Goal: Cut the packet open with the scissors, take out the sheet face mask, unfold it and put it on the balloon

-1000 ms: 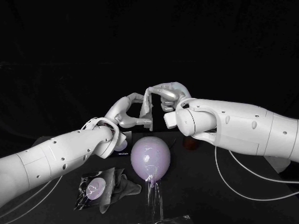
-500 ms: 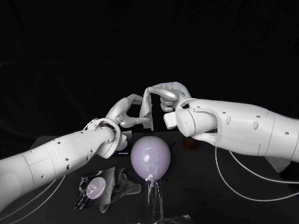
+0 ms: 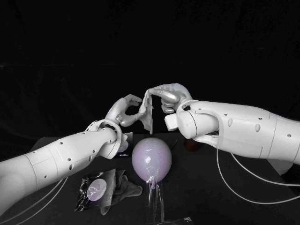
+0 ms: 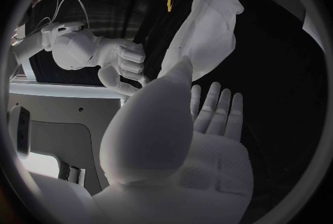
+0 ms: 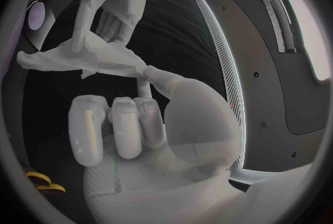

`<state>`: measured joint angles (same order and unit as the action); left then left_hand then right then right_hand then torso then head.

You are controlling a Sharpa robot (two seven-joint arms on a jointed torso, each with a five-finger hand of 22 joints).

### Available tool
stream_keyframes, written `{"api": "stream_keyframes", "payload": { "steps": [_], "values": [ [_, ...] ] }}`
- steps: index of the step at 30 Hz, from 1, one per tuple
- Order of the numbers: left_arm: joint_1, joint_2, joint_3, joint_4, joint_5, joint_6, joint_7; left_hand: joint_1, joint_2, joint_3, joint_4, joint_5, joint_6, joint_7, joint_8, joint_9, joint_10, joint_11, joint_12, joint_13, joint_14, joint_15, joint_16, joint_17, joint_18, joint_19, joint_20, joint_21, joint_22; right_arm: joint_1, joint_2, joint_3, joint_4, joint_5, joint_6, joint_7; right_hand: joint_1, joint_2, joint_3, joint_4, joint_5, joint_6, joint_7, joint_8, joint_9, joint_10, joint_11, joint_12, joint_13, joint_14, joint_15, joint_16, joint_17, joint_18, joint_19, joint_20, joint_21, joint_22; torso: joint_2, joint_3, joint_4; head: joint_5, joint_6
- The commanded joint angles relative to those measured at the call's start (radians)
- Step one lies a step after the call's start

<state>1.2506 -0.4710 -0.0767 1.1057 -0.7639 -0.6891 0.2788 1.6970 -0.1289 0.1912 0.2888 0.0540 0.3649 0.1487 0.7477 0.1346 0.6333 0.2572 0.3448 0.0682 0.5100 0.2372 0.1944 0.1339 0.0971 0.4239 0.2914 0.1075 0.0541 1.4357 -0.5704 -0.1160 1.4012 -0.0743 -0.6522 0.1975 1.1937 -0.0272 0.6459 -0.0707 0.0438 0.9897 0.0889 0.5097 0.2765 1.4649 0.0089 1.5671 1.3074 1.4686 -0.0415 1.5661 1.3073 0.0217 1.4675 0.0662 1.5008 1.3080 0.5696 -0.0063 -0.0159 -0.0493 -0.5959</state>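
The mask [image 3: 148, 115] hangs in the air as a narrow, mostly folded strip, high above the balloon [image 3: 152, 159] and between the two hands. The opened packet [image 3: 96, 187] lies on the table [image 3: 224, 187], near the balloon on the robot's left side. So the step in hand is, I think, the unfolding.

The right hand [image 3: 167, 96] pinches the top edge of the mask between thumb and a finger, and its other fingers are curled in. The left hand [image 3: 126, 110] closes in on the opposite edge from the side with bent fingers, still part open. Both arms are raised and meet over the middle of the table.

The next move calls for gripping that edge, then drawing the two edges gently apart, so that the thin sheet opens without tearing or slipping.
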Motion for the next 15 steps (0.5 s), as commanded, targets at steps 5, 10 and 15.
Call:
{"api": "stream_keyframes", "payload": {
  "steps": [5,10,15],
  "values": [
    [0.001,-0.008,0.002,0.012,0.096,-0.06,0.096,-0.041,0.024,0.128,0.0,-0.005,0.04,0.152,-0.008,-0.013,0.03,-0.002,0.009,-0.003,0.059,-0.008,0.004,0.003,-0.002,0.016,0.001,0.004,-0.001,0.001,0.003,0.001,-0.012,-0.011,0.002,0.013,-0.001,0.007,0.009,-0.002,0.005,0.008,-0.013,0.026,0.115,0.106,-0.005,0.004,0.263,0.102,-0.008,0.005,0.264,-0.004,0.062,-0.005,0.004,0.238,0.0,-0.0003,0.0002,0.001,0.007],
    [0.0,-0.01,0.002,0.014,0.127,-0.066,0.141,-0.059,0.022,0.213,-0.006,-0.004,0.069,0.148,-0.022,-0.023,0.051,-0.006,0.008,-0.003,0.111,-0.013,0.009,0.008,-0.003,0.028,0.0,0.006,0.0,0.001,0.004,0.001,-0.016,-0.011,0.003,0.012,-0.001,0.007,0.009,-0.002,0.005,0.008,-0.013,0.026,0.115,0.106,-0.005,0.004,0.263,0.102,-0.008,0.005,0.264,-0.004,0.062,-0.005,0.004,0.238,0.0,-0.0008,0.0007,0.004,0.007],
    [-0.001,-0.01,0.002,0.02,0.157,-0.072,0.188,-0.089,0.022,0.339,-0.005,-0.005,0.127,0.142,-0.048,-0.039,0.094,-0.015,-0.001,-0.005,0.205,-0.026,0.026,0.019,-0.004,0.056,0.001,0.014,0.002,0.001,0.005,0.001,-0.021,-0.013,0.005,0.01,-0.001,0.007,0.011,-0.003,0.005,0.008,-0.013,0.027,0.116,0.106,-0.005,0.004,0.263,0.102,-0.008,0.005,0.264,-0.004,0.062,-0.005,0.004,0.238,0.0,-0.0012,0.0006,0.008,0.01]
  ]
}}
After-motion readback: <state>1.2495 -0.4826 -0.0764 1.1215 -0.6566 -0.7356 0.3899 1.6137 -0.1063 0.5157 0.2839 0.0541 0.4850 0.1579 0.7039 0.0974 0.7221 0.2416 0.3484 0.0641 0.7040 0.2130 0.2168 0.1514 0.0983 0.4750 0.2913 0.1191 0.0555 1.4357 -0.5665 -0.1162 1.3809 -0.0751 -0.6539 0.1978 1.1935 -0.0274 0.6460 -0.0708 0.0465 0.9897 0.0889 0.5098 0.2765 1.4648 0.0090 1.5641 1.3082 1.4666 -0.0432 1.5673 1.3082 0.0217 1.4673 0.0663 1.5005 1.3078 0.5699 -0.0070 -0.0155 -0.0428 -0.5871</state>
